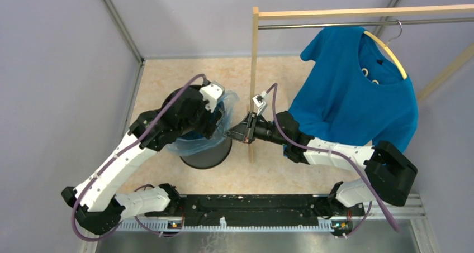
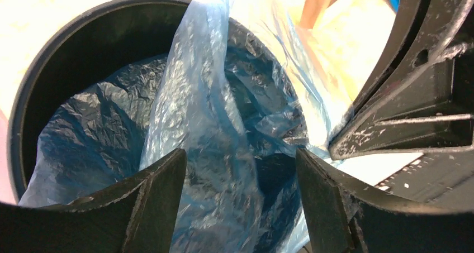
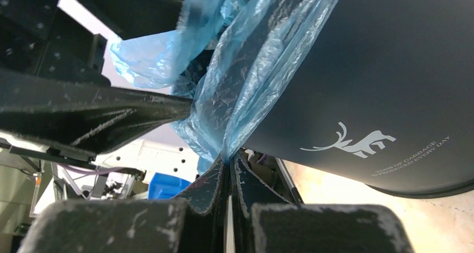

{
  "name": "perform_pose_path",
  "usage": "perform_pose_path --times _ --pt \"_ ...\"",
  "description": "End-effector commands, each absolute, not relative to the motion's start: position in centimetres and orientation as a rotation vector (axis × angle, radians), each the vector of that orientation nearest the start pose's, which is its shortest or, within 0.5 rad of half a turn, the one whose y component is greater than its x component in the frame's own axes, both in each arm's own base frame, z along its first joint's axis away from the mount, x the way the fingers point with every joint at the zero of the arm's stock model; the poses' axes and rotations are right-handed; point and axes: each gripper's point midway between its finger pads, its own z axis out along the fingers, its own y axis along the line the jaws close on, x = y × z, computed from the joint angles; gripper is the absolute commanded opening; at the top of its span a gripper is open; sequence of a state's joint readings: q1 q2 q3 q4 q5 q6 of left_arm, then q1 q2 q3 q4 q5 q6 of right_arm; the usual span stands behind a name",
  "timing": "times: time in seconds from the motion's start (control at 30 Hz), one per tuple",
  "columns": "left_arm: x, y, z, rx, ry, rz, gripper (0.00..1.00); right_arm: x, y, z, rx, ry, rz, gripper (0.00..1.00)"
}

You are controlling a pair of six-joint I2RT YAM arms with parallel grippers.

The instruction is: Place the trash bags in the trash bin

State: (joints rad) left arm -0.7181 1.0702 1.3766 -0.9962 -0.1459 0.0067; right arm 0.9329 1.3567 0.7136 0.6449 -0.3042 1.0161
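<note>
Nearest my overhead camera, left arm (image 1: 120, 162) and right arm (image 1: 342, 151) reach to the black trash bin (image 1: 208, 157), whose light-blue trash bag (image 2: 195, 113) lies inside and over the rim (crinkled throughout), left gripper (image 2: 240, 158) spread wide above, right gripper (image 3: 229, 162) pinching its outer edge.

Thin, crinkly, translucent plastic trash bag (image 2: 195, 124); smooth matt plastic trash bin (image 3: 391, 68).
</note>
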Motion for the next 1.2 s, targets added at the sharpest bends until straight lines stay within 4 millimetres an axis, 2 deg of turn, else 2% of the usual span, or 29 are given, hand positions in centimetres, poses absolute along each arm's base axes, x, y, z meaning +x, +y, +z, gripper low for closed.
perform_pose_path --times 0.0,0.1,0.2,0.33,0.47,0.57,0.67,0.73,0.9,1.07,1.17 --pt "23.0 -15.9 29.1 0.693 2.112 -0.028 0.78 18.5 39.6 26.3 -0.229 1.797 1.739 0.0" --pt "23.4 -15.4 29.1 0.667 2.09 0.079 0.76 18.4 39.6 26.2 -0.23 1.794 1.745 0.0" --pt "23.9 -14.6 30.0 0.603 2.06 0.147 0.67 18.3 39.5 26.1 -0.23 1.797 1.744 0.0" --pt "23.9 -14.5 30.8 0.571 2.044 0.125 0.65 18.2 39.2 25.9 -0.225 1.796 1.742 0.0" --pt "23.5 -14.8 29.9 0.581 2.076 0.104 0.61 18.3 39.1 25.8 -0.22 1.796 1.743 0.0" --pt "23.6 -14.7 29.2 0.582 2.089 0.126 0.52 18.2 39.1 25.9 -0.223 1.789 1.748 0.0" --pt "24.3 -14.3 30.0 0.548 2.067 0.173 0.32 18.2 39.1 25.8 -0.222 1.792 1.744 0.0" --pt "25.1 -14.2 31.4 0.505 2.022 0.196 0.22 18.3 39.0 25.6 -0.218 1.796 1.742 0.0" --pt "28.3 -14.5 34.5 0.431 1.928 0.233 0.09 18.3 38.8 25.4 -0.211 1.773 1.746 0.0" --pt "33.7 -13.0 34.7 0.386 1.945 0.34 0.0 18.5 38.7 24.6 -0.208 1.807 1.719 0.0" --pt "36.4 -12.0 34.5 0.39 1.937 0.419 0.0 18.6 38.6 24.1 -0.21 1.821 1.708 0.0"
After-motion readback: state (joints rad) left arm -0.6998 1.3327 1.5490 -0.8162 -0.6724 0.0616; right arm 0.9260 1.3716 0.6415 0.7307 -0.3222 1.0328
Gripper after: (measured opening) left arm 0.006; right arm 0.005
